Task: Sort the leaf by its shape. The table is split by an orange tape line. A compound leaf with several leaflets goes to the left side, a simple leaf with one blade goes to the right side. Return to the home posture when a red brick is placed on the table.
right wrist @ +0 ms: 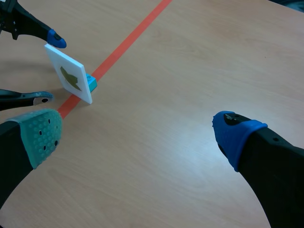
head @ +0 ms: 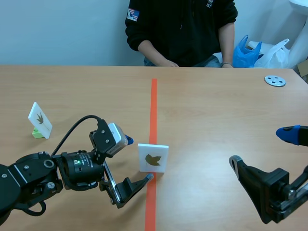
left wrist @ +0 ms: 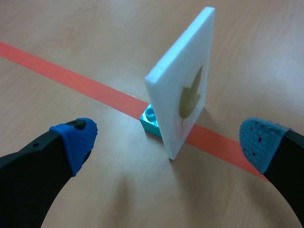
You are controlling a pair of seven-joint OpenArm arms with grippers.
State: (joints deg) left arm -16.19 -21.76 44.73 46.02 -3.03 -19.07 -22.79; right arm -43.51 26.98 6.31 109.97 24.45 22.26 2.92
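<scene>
Nearest, the right fingers (right wrist: 235,135) are held wide apart at the near right of the bench (head: 216,110), with nothing gripped. The left fingers (left wrist: 76,142) are likewise spread wide and empty; just ahead of them the leaf card (head: 153,158) is stood upright on a teal brick (left wrist: 151,118) upon the orange tape line (head: 154,101).

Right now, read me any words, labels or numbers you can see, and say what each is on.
Nothing is readable.
The sleeve patch on the person's black top: too blurred to read.
The white print on its chest: cut off, unreadable.
The centre leaf card and the left leaf card: pictures only, no words.
</scene>
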